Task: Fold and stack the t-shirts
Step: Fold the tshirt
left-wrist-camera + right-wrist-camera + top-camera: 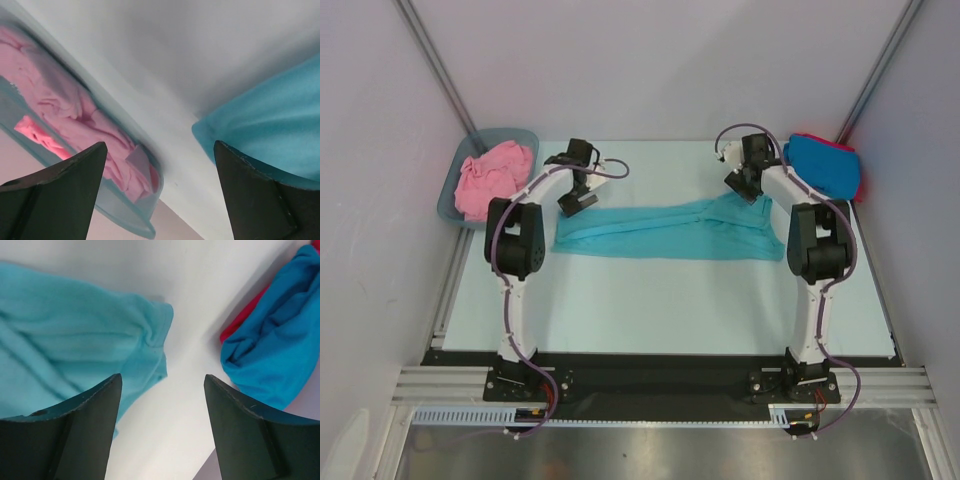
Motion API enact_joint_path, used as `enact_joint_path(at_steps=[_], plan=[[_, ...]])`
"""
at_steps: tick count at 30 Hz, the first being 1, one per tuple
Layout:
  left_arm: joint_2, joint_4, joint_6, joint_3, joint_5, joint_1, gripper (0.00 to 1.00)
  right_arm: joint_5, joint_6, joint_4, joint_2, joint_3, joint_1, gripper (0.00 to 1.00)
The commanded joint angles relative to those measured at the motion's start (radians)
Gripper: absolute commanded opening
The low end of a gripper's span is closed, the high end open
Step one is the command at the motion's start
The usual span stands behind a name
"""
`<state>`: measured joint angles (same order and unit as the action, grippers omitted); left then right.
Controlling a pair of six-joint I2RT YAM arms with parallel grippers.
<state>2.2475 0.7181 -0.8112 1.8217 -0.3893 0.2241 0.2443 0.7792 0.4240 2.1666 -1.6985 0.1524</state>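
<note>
We see the teal shirt [660, 232] lying on the table [650, 300] as a long band between the two arms, its right end rumpled and wider than its left. We judge the step in hand to be another fold of this band. The left gripper [571, 204] hangs just above the band's left end, fingers spread wide with nothing between them. The right gripper [741, 189] hangs over the far right corner, likewise spread and empty. To fold well, we come down low enough for each lower finger to slide under every layer, not only the top one, then pinch right at the edge. We lift only a little, so that the cloth drags flat rather than balloons, and we move both ends together to keep the edges parallel. The bunched right end may need a tug outward first, or the crease goes crooked. The blue shirt [825, 165] lies on the red shirt [246, 314] at the far right corner, the likely stack. The pink shirt [492, 175] sits crumpled in the tub [510, 133].
</note>
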Motion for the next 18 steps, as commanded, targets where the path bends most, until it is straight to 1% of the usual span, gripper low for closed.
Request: enact_joint_path(at_steps=[1,4,8,9,10,12,15,17,18], plan=[[-0.129,-0.034,0.02,-0.019,0.001,-0.008,0.94,-0.066,-0.052,0.123,-0.137,-0.027,0.009,0.73],[-0.152,-0.034,0.021,-0.038,0.004,-0.008,0.95,-0.12,-0.078,0.218,-0.148,-0.053,0.01,0.73],[-0.172,-0.034,0.035,-0.055,0.024,-0.008,0.98,-0.207,-0.118,0.297,-0.145,-0.047,0.009,0.71],[-0.175,-0.035,0.04,-0.056,0.027,-0.008,0.98,-0.267,-0.124,0.314,-0.14,-0.046,0.007,0.7],[-0.178,-0.034,0.044,-0.064,0.035,-0.008,1.0,-0.295,-0.136,0.35,-0.136,-0.046,0.004,0.7],[-0.181,-0.034,0.056,-0.068,0.047,-0.008,1.0,-0.373,-0.149,0.38,-0.11,-0.05,0.001,0.69],[-0.177,-0.034,0.073,-0.079,0.056,-0.008,1.0,-0.434,-0.176,0.395,-0.07,-0.072,-0.002,0.69],[-0.175,-0.035,0.079,-0.087,0.058,-0.008,1.0,-0.462,-0.204,0.398,-0.048,-0.102,-0.002,0.69],[-0.177,-0.034,0.087,-0.087,0.059,-0.006,1.0,-0.488,-0.213,0.401,-0.033,-0.149,-0.004,0.69]])
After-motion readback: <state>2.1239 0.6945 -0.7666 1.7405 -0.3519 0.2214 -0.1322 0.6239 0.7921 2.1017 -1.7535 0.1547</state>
